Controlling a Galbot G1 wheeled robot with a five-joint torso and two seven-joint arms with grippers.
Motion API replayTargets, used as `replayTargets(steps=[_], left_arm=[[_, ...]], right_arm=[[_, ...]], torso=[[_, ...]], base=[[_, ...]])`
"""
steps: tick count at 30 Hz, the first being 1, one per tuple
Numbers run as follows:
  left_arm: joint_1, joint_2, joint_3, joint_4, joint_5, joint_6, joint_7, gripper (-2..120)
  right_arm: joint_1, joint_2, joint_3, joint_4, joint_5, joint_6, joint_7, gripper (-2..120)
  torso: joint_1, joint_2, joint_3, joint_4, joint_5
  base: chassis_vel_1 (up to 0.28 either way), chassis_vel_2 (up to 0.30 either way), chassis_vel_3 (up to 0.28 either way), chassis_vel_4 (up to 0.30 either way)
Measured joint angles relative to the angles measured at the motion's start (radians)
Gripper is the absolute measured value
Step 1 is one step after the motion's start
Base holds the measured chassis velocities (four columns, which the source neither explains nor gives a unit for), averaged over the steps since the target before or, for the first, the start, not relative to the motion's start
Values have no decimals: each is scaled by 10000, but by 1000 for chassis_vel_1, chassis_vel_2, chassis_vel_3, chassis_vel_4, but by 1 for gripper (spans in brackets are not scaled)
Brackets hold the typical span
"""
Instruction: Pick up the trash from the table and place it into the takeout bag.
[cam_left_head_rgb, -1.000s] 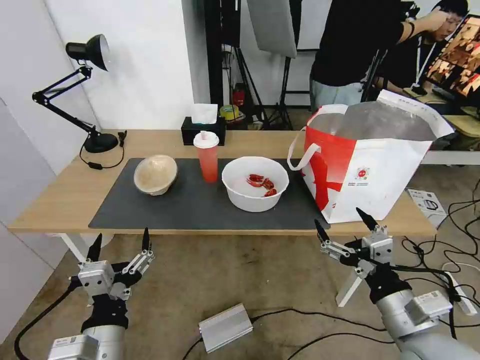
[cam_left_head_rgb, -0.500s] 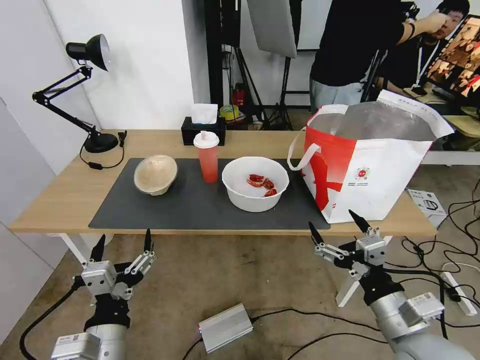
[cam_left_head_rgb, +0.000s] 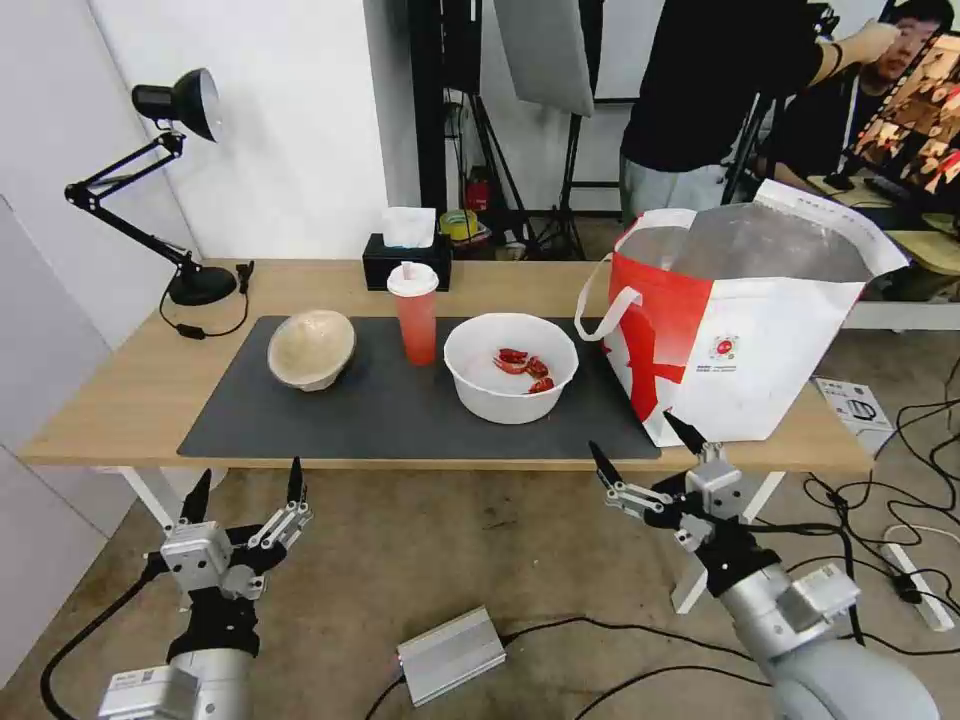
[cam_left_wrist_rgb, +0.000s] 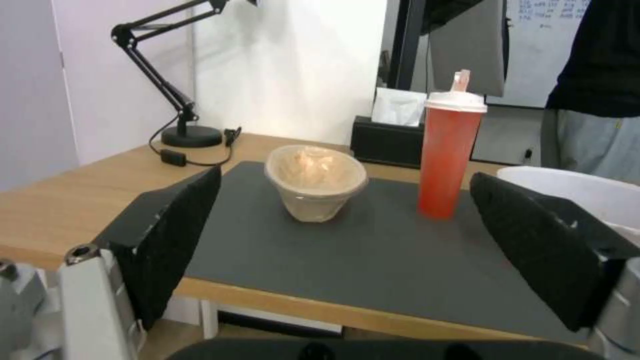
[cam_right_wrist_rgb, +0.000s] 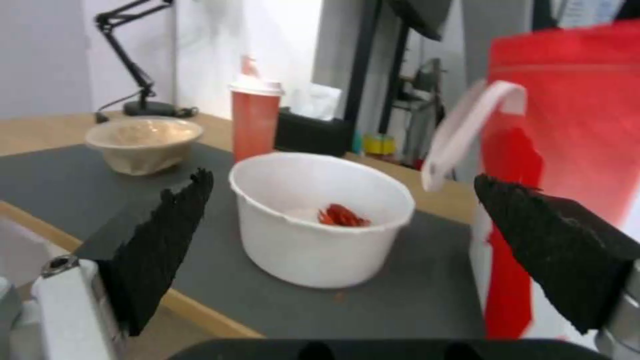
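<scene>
On the dark mat of the table, the beige bowl, red cup and white bowl are sitting left to right, with the takeout bag standing at the right end. Below the near edge, the left gripper and right gripper are hovering, fingers spread, holding nothing.

Each arm ends in a silver-grey cylindrical forearm, a black ribbed wrist and a pale metal block. The left gripper and right gripper carry slim metal linkages tipped with pointed black fingers, faced with rough textured pads. Black cables trail behind both wrists.
</scene>
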Motion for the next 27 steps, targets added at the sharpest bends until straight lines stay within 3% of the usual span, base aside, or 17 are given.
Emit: replayTargets(steps=[8, 16, 27], left_arm=[[43, -29, -28, -119, -50, 0, 1, 100], [45, -173, 17, -145, -36, 0, 16, 100], [66, -259, 21, -117, -1, 0, 48, 100]], right_arm=[[1545, -1414, -563, -389, 593, -254, -219, 100], [3079, -2330, -1579, -987, 1095, -339, -520, 100], [5159, -2657, -3179, -1896, 1272, -856, -861, 100]], torso=[[0, 0, 0, 0, 0], [0, 0, 0, 0, 0], [0, -1, 0, 1, 0]], base=[[0, 0, 0, 0], [0, 0, 0, 0], [0, 0, 0, 0]])
